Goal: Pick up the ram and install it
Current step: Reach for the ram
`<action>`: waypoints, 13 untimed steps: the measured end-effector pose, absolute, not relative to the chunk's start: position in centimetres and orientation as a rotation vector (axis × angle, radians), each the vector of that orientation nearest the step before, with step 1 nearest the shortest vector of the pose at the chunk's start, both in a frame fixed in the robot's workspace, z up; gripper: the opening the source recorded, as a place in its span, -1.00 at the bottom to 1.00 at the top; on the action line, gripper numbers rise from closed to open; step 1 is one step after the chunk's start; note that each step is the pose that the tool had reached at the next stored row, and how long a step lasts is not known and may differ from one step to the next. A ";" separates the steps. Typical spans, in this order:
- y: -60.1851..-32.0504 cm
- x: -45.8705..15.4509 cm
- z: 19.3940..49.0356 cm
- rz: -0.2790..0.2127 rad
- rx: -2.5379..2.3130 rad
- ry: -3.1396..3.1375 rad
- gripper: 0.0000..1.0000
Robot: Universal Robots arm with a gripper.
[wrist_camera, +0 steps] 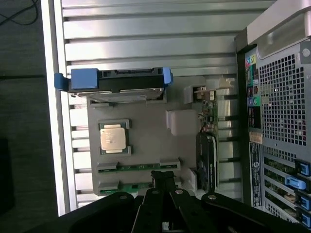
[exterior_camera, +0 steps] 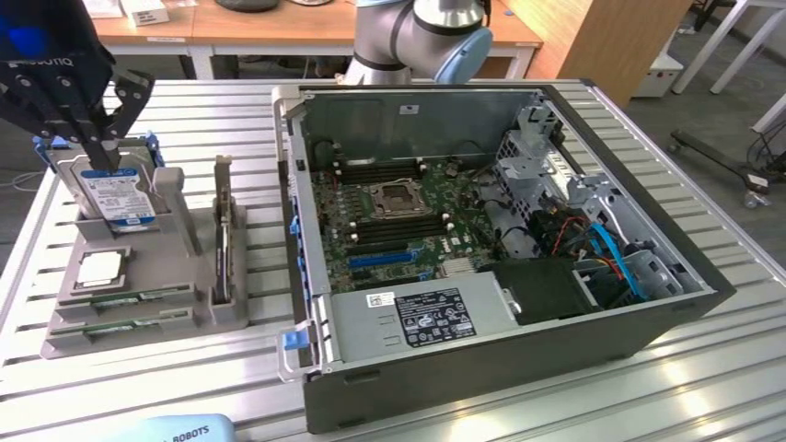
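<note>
**Item: ram install, state of work.**

- Hand (exterior_camera: 105,147) (wrist_camera: 163,178): fingers pressed together and pinching nothing. It hangs over the grey parts holder (exterior_camera: 147,345) (wrist_camera: 146,145) on the exterior view's left. In the wrist view its tips sit above the holder edge that carries the memory sticks.
- Ram (exterior_camera: 123,301) (wrist_camera: 138,166): a green stick standing on its long edge in its slot in the holder, not yet lifted. A second ram stick (exterior_camera: 117,325) (wrist_camera: 126,186) stands just beside it in the next slot. Which of the two the hand is aimed at cannot be told.
- Other holder contents: a hard drive (exterior_camera: 117,198) (wrist_camera: 116,82) in a blue bracket, a silver processor (exterior_camera: 101,267) (wrist_camera: 111,137), and an upright expansion card (exterior_camera: 221,239) (wrist_camera: 206,158).
- Computer case (exterior_camera: 491,368) (wrist_camera: 282,97): side open, lying on the slatted table (exterior_camera: 184,396), well apart from the hand. The motherboard (exterior_camera: 393,207) is exposed, and the memory slots beside the processor socket look unfilled.
- Progress: at the very start, by this reading. The hand is above the holder, but nothing has been grasped, carried or seated.
</note>
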State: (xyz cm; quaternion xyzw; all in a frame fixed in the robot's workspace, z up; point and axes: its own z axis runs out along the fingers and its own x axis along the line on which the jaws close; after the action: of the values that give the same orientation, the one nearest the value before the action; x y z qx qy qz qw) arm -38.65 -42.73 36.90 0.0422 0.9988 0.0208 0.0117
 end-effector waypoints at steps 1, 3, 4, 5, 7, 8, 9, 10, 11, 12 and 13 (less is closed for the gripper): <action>-42.9 -38.7 36.9 0.065 0.132 3.115 -0.80; -43.2 -38.6 36.9 0.064 0.131 3.115 -0.80; -43.4 -38.7 36.9 0.064 0.131 3.115 -0.80; -43.5 -38.7 36.9 0.064 0.131 3.115 -0.80; -43.9 -38.7 36.9 0.063 0.132 3.115 -0.80; -44.0 -38.7 36.9 0.063 0.132 3.115 -0.80; -44.2 -38.7 36.9 0.063 0.132 3.115 -0.80; -44.3 -38.7 36.9 0.063 0.132 3.115 -0.80; -44.5 -38.7 36.9 0.063 0.132 3.115 -0.80; -44.7 -38.7 36.9 0.062 0.132 3.115 -0.80; -44.8 -38.7 36.9 0.062 0.132 3.115 -0.80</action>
State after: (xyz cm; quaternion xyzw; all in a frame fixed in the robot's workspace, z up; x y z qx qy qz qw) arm -38.65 -44.80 36.90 0.0422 0.9988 0.0200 0.0117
